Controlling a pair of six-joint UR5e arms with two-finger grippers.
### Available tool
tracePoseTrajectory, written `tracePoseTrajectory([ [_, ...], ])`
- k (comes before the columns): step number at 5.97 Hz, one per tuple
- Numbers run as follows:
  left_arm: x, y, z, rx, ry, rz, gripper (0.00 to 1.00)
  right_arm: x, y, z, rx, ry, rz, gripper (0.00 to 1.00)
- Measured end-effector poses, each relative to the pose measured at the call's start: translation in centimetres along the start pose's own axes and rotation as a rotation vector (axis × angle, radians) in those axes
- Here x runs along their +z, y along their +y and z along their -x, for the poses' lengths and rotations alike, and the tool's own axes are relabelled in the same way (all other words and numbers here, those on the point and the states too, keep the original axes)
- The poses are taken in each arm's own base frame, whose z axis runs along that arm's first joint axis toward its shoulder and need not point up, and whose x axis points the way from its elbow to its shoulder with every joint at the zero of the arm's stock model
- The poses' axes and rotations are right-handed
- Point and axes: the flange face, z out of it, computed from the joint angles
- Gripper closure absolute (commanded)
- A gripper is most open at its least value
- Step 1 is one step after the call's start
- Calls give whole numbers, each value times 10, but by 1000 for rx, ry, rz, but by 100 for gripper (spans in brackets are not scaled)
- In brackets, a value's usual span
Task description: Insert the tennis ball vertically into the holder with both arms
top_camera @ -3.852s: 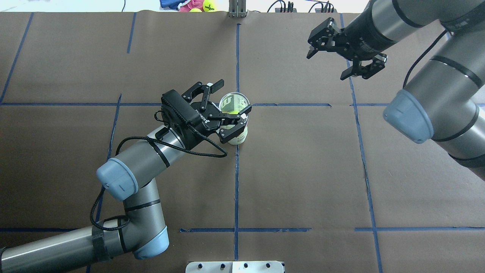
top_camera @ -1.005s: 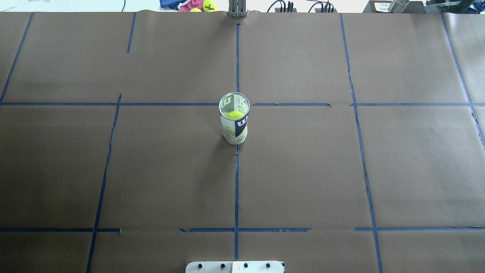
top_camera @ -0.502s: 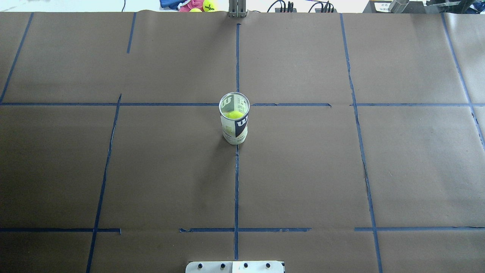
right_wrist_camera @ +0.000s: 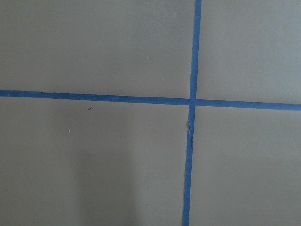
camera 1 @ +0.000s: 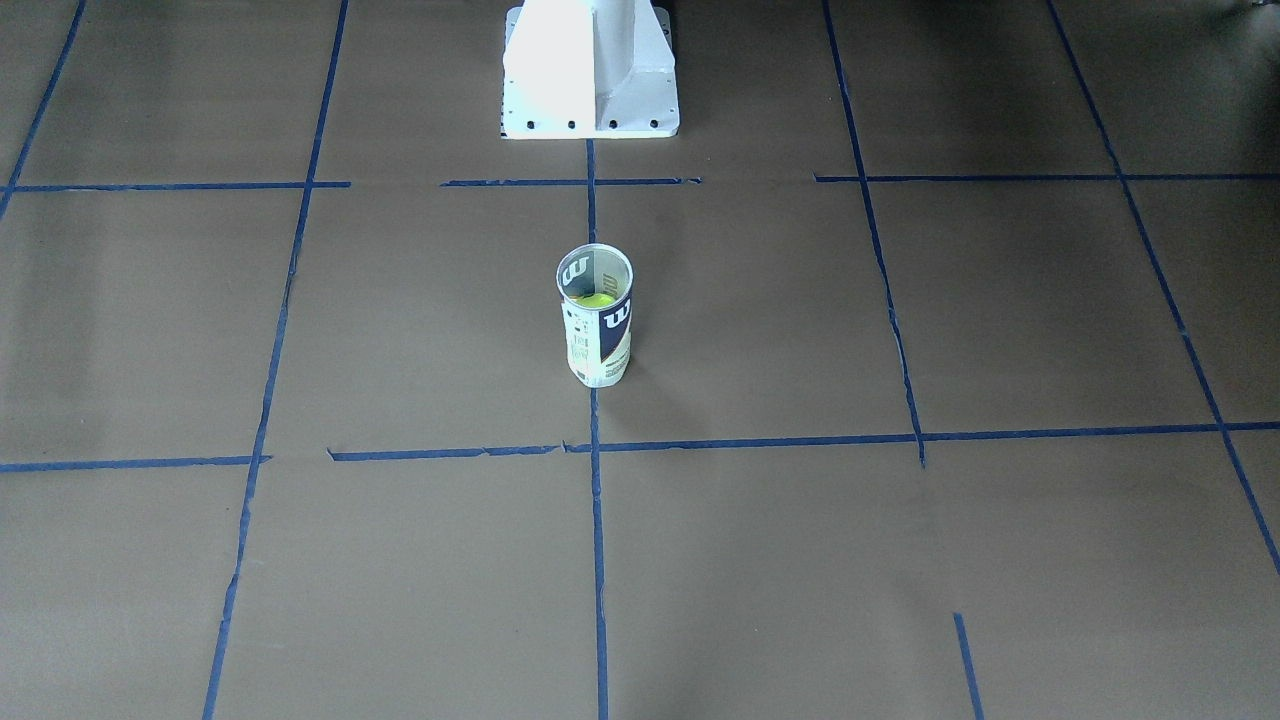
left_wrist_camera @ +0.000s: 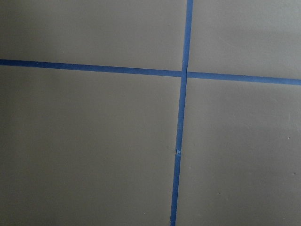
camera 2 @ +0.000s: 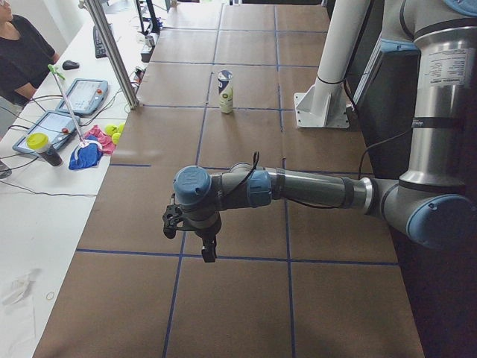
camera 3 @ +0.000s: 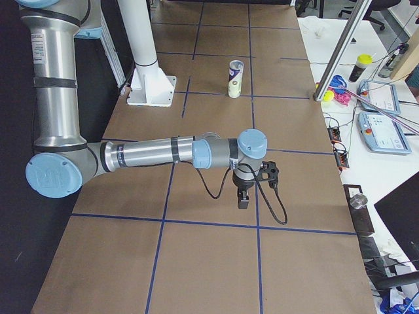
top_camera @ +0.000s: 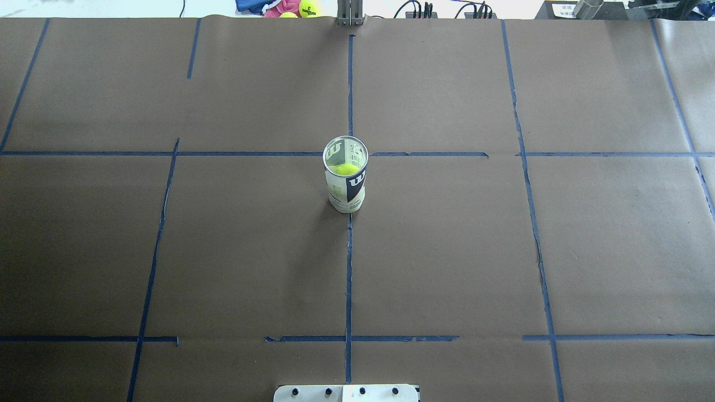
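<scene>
The holder (top_camera: 345, 181) is a clear Wilson can that stands upright and alone at the table's middle. It also shows in the front-facing view (camera 1: 596, 330) and far off in both side views (camera 2: 225, 91) (camera 3: 234, 78). The yellow-green tennis ball (top_camera: 346, 168) sits inside it, below the rim (camera 1: 598, 299). My left gripper (camera 2: 192, 237) hangs over the table's left end, far from the can. My right gripper (camera 3: 256, 186) hangs over the right end. Neither shows in the overhead or front views, but both are open.
The white robot pedestal (camera 1: 590, 70) stands at the near edge. Spare tennis balls and cloths (top_camera: 296, 8) lie beyond the far edge beside a metal post (top_camera: 350, 14). An operator (camera 2: 22, 52) sits by tablets at the far side. Both wrist views show only brown paper and blue tape.
Since 3.9 s ago both arms have left the overhead view; the left gripper, then open around the can, has come away. Over the last second only the arms have moved.
</scene>
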Motion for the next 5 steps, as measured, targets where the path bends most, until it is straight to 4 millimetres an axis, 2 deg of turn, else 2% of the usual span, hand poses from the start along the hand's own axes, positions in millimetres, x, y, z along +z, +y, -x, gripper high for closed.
tracePoseTrajectory([
  [2, 2, 26, 0, -4, 6, 3, 0, 1, 0, -2, -1, 4, -1, 0],
  [5, 3, 29, -5, 30, 1, -14, 0, 4, 6, -5, 8, -2, 6, 0],
])
